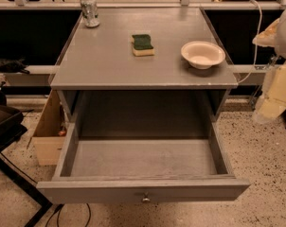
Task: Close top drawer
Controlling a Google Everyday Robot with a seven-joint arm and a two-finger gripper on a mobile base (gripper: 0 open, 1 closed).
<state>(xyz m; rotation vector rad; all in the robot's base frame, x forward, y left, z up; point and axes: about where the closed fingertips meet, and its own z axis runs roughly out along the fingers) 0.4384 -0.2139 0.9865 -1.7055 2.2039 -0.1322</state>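
Observation:
The top drawer (143,189) is a wide grey wooden drawer, pulled far out toward me, and its inside is empty. Its flat front panel carries a small round metal knob (146,198) at centre, near the bottom of the view. My arm shows as white and cream parts at the right edge, and the gripper (268,105) hangs there, right of the cabinet, above the floor. It is apart from the drawer and touches nothing that I can see. The lower drawers are hidden under the open one.
On the grey cabinet top (105,65) stand a crushed can (90,11) at the back left, a green-and-yellow sponge (143,45) and a cream bowl (202,54) at the right. A cardboard box (48,136) sits left of the cabinet and a black stand (5,131) is at far left. The floor is speckled.

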